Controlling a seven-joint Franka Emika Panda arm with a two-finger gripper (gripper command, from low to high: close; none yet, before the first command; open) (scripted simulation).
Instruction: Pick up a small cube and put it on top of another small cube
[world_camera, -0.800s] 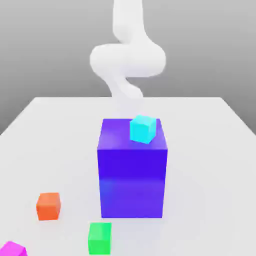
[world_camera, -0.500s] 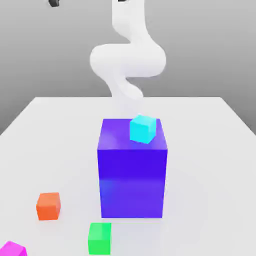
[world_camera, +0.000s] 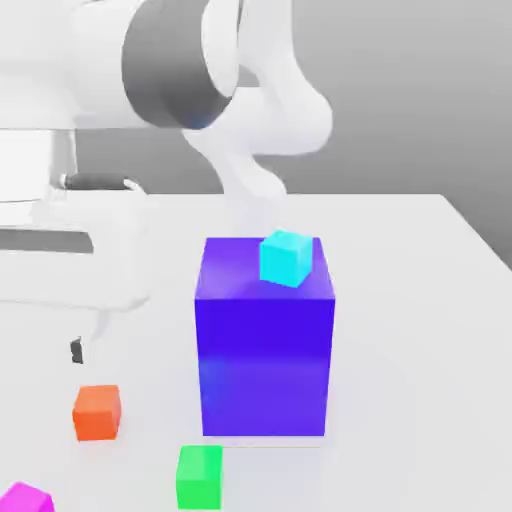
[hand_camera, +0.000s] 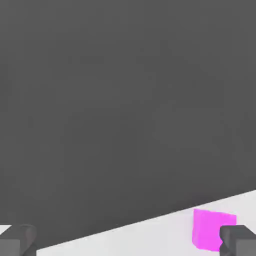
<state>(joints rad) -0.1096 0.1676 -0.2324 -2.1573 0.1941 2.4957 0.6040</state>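
Near the exterior view's left edge, the gripper (hand_camera: 127, 240) hangs wide open, empty; descending off-centre, a finger could knock the pink cube (hand_camera: 210, 235) away.

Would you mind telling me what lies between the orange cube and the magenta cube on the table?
Nothing: in the exterior view, bare table separates the orange cube from the magenta cube. The green cube sits off to the side.

cyan cube (world_camera: 286, 258) atop big blue cube (world_camera: 265, 340); orange cube (world_camera: 97, 412) | green cube (world_camera: 200, 477) | table (world_camera: 420, 330)
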